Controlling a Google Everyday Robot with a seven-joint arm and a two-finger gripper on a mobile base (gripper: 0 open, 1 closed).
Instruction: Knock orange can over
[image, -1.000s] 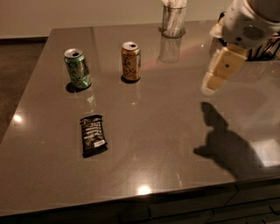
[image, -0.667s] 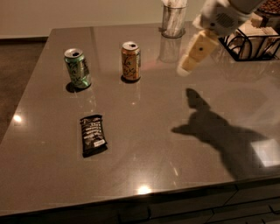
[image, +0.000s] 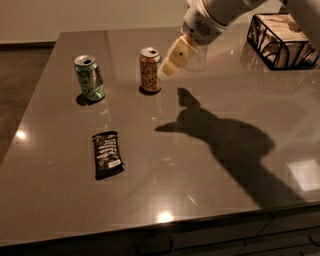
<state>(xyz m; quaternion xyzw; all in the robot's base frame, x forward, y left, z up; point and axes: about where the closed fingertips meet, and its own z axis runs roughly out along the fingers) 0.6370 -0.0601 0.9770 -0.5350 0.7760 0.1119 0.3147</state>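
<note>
The orange can (image: 150, 70) stands upright on the grey table (image: 200, 150), towards the back, left of centre. My gripper (image: 169, 68) hangs above the table just to the right of the can, its cream fingertips at about the can's upper half and very close to it. I cannot tell if it touches the can. The white arm comes in from the top right.
A green-and-white can (image: 89, 77) stands upright left of the orange can. A black snack bar (image: 107, 154) lies flat nearer the front left. A black wire basket (image: 282, 40) sits at the back right. A clear glass cup (image: 197, 55) is mostly hidden behind the gripper.
The gripper has swept left and down across the back of the table, from the right side to right beside the orange can. The cans and the bar have not moved.
</note>
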